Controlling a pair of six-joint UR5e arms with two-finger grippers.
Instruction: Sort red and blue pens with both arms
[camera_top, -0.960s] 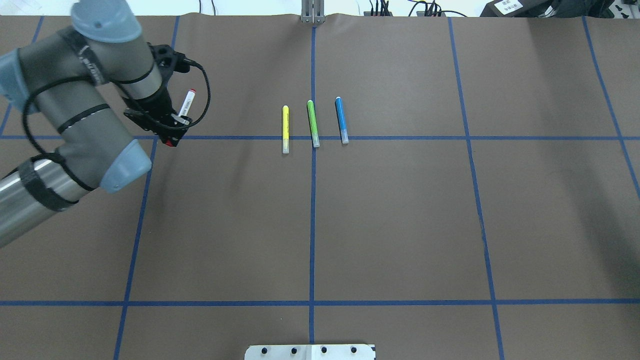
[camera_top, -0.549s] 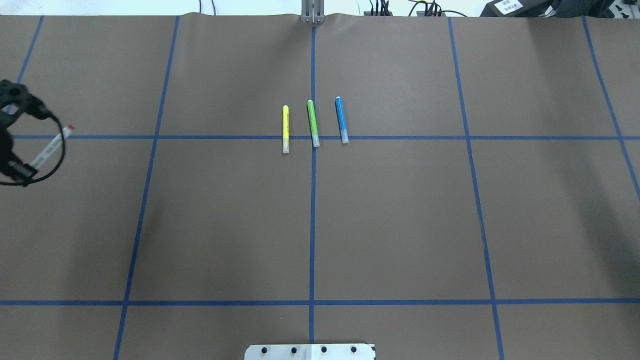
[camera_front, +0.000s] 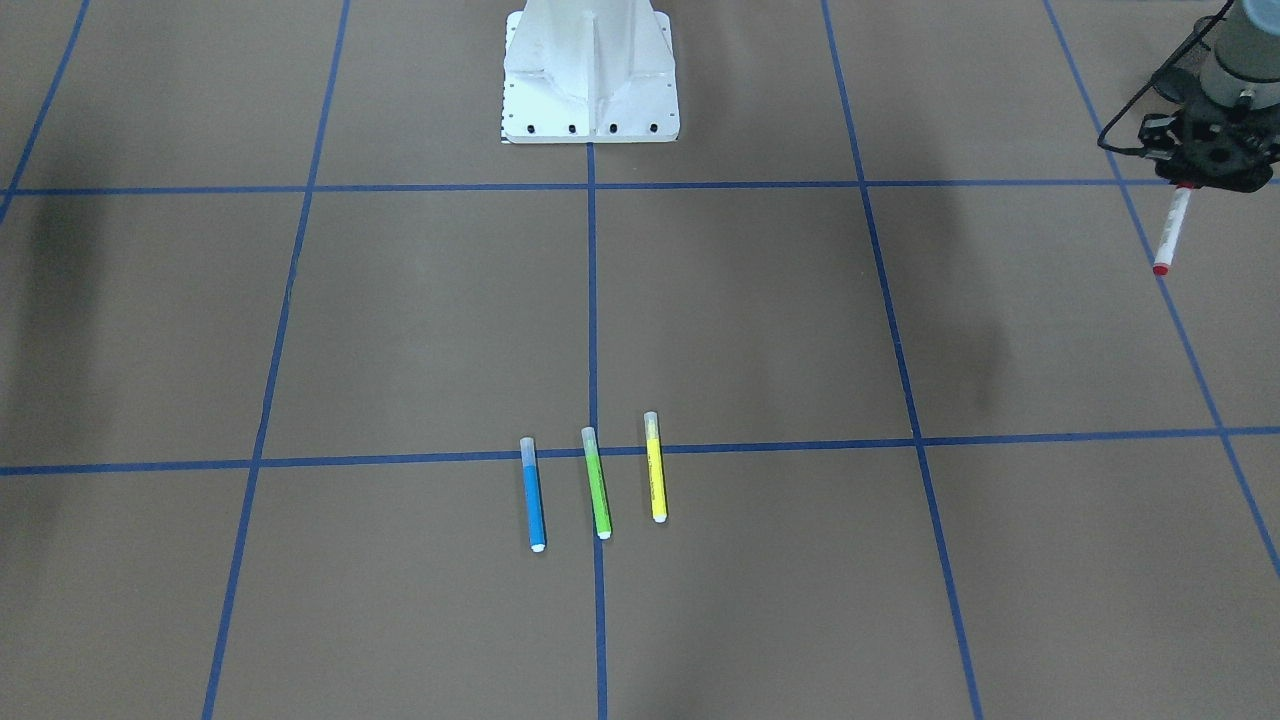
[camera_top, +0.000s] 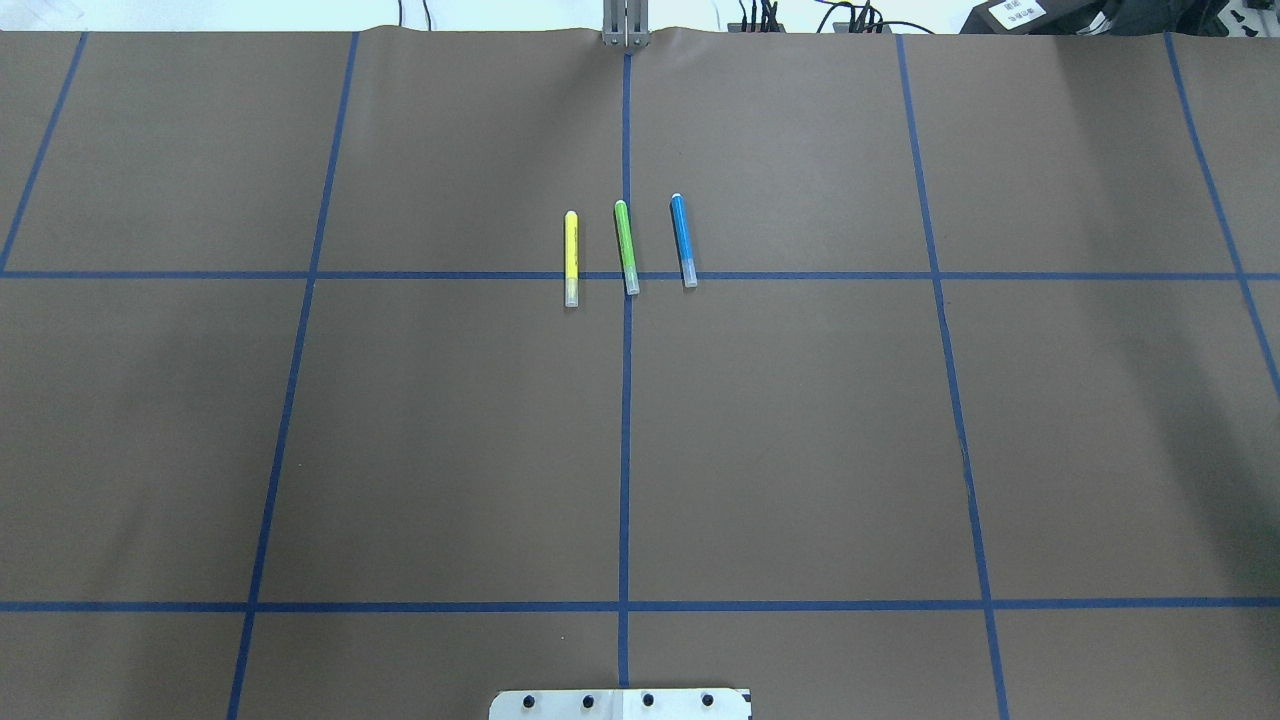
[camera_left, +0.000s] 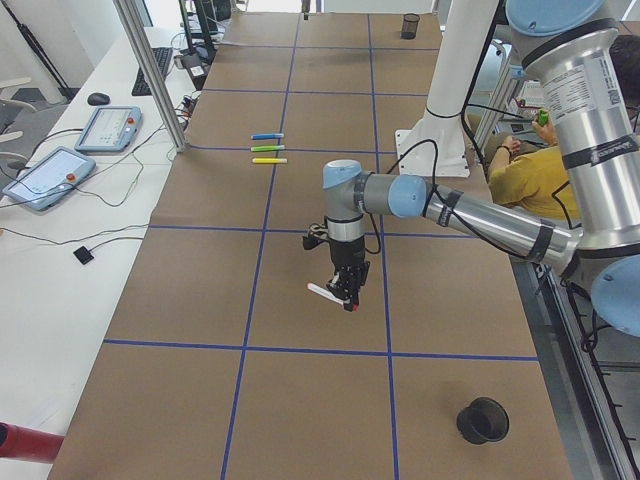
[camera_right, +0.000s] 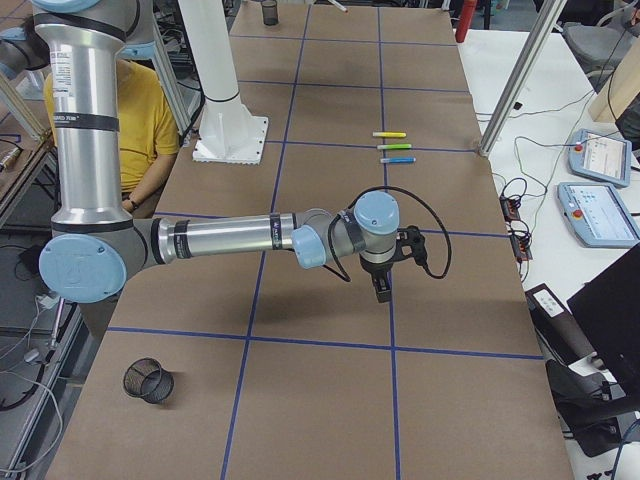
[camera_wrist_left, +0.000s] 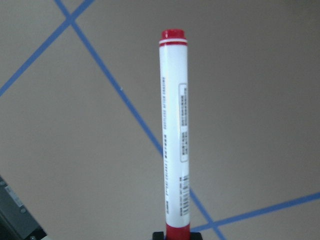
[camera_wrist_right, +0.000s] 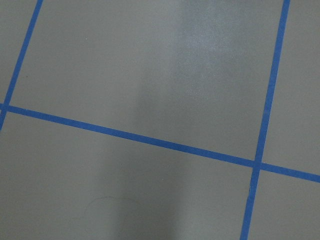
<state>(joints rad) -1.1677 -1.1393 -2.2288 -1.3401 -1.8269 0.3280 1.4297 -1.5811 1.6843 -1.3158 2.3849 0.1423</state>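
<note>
Brown paper gridded with blue tape lines (camera_top: 625, 450) covers the table (camera_top: 800, 450); the white pedestal (camera_front: 590, 80) at the robot's edge serves as reference.

Red pen (camera_wrist_left: 175, 130): white barrel, red at both ends. It is held well out to the pedestal's left side, over the paper. One red end is seated in the left gripper (camera_front: 1185, 186) and the rest projects free. The left gripper's fingers are closed tight on that end.

Blue pen (camera_front: 533, 505): lying flat well forward of the pedestal, just right of its centre line, with nothing touching it. The green pen (camera_front: 597, 485) lies beside it on the centre tape line. The yellow pen (camera_front: 655, 470) lies next, left of the pedestal's centre. All three are roughly parallel and apart from one another, clear caps toward the pedestal.

Right gripper (camera_right: 382, 285): far out on the pedestal's right side, over the paper. Its finger opening cannot be judged.
</note>
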